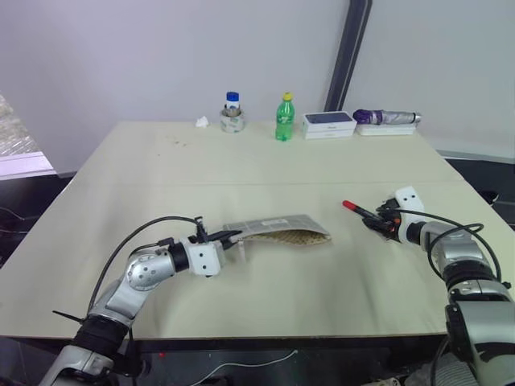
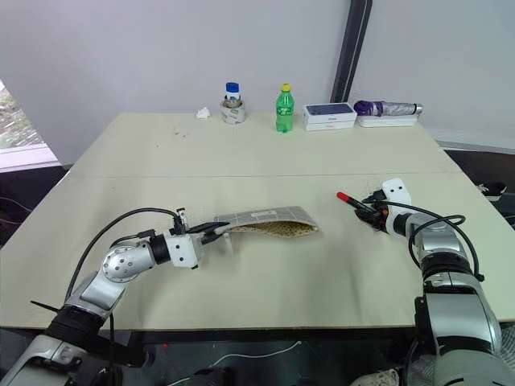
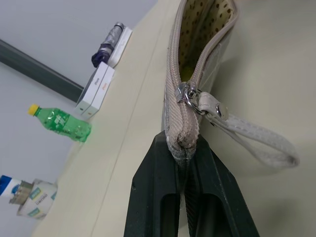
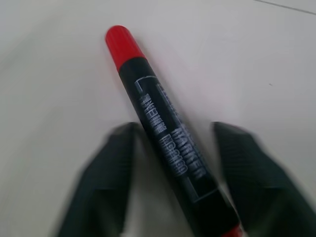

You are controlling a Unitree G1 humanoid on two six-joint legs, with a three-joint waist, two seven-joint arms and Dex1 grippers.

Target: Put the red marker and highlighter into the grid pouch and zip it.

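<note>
The grid pouch (image 1: 278, 229) is held above the table's middle with its mouth open, and a dotted yellow lining (image 3: 202, 44) shows inside. My left gripper (image 3: 182, 143) is shut on the pouch's near end, just below the zipper pull (image 3: 190, 96) and its pale strap (image 3: 256, 140). To the right, the red marker (image 1: 360, 212) rests on the table with its red cap pointing away from my right arm. My right gripper (image 4: 176, 129) is open astride its black barrel (image 4: 163, 128), a gap on each side. The highlighter is out of view.
Along the far edge of the table (image 1: 161, 185) stand a blue-capped jar (image 1: 232, 112), a green bottle (image 1: 285, 118), white boxes (image 1: 328, 123) and a folded purple umbrella (image 1: 386, 117). A crumpled tissue (image 1: 201, 122) lies beside the jar.
</note>
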